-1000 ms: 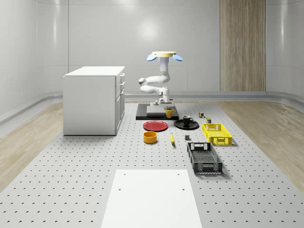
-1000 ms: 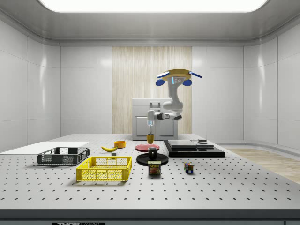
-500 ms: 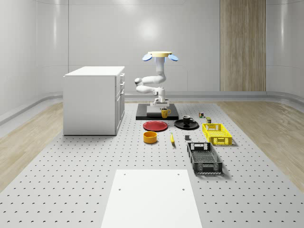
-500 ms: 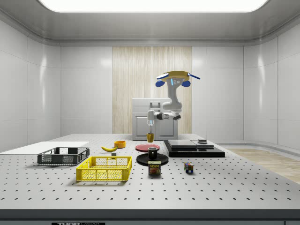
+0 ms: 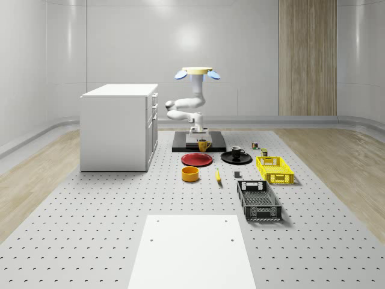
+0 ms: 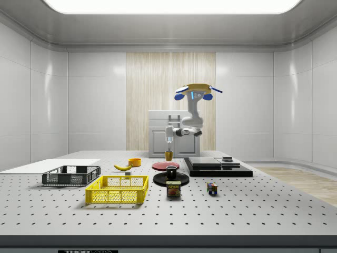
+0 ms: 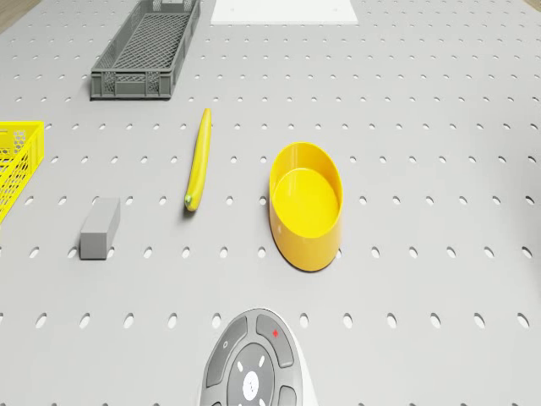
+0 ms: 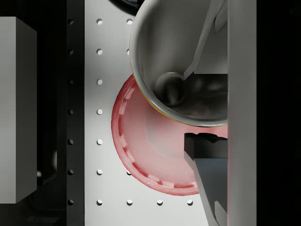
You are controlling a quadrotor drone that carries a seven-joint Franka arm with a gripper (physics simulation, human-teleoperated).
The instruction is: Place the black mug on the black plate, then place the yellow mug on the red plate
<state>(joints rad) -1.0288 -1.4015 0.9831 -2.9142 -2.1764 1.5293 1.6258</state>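
One mug is done with — the black mug (image 5: pixel 236 150) sits on the black plate (image 5: pixel 236 158) — and the other, the yellow mug (image 5: pixel 204 145), hangs in the gripper (image 8: pixel 200 106), one finger (image 8: pixel 207 37) inside the cup and the other outside, clamped on its wall. What the coming move turns on is the red plate (image 8: pixel 146 141): in the wrist view it lies straight beyond the fingertips, below the mug and partly hidden behind it, its centre a little off from the cup's. The mug hangs upright, its mouth towards the wrist, so its axis runs along the fingers.

From the side the mug is clear of the plate, with air beneath it. The drone (image 6: pixel 194 94) hovers above the table's far end, over the dark platform (image 5: pixel 199 142) just behind the plates. My judgement: a small sideways correction, then straight down. Around the red plate is room enough — the yellow bowl (image 5: pixel 190 174) and banana (image 5: pixel 218 175) stand apart from it.
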